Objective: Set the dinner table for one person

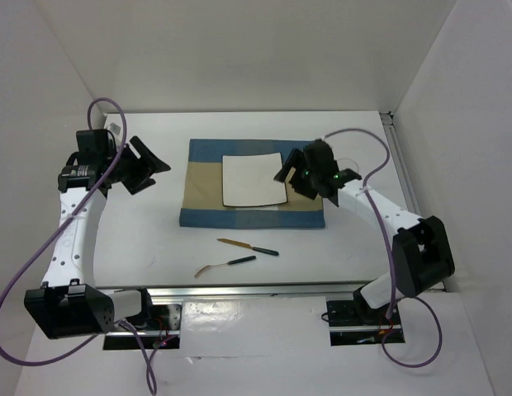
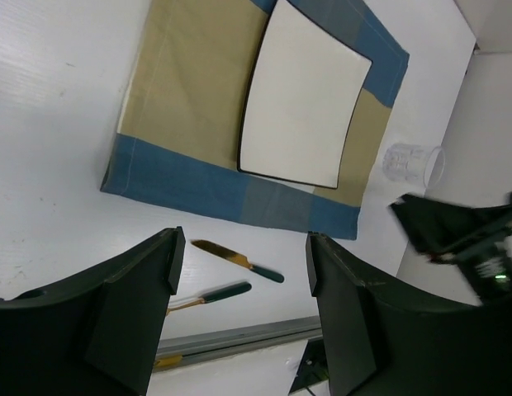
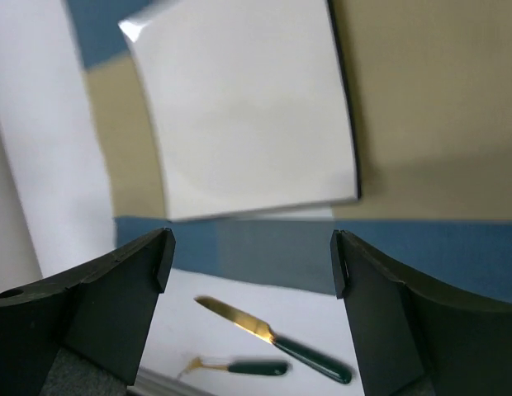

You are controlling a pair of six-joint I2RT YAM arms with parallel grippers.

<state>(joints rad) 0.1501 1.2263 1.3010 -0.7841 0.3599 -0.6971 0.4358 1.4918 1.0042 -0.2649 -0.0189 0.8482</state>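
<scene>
The white dinner table (image 1: 140,231) carries a blue-and-tan placemat (image 1: 206,177) with a white square plate (image 1: 252,180) on it. A gold knife (image 1: 248,247) and a gold fork (image 1: 227,264), both with dark green handles, lie on the bare table in front of the mat. My left gripper (image 1: 157,175) is open and empty, held above the table left of the mat. My right gripper (image 1: 285,183) is open and empty, above the plate's right edge. The knife (image 3: 272,338) and fork (image 3: 239,367) show between the right jaws, far below.
A clear glass (image 2: 413,163) stands on the table right of the placemat (image 2: 182,82), near the right arm. A metal rail (image 1: 256,289) edges the near side of the table. White walls close in the left, back and right.
</scene>
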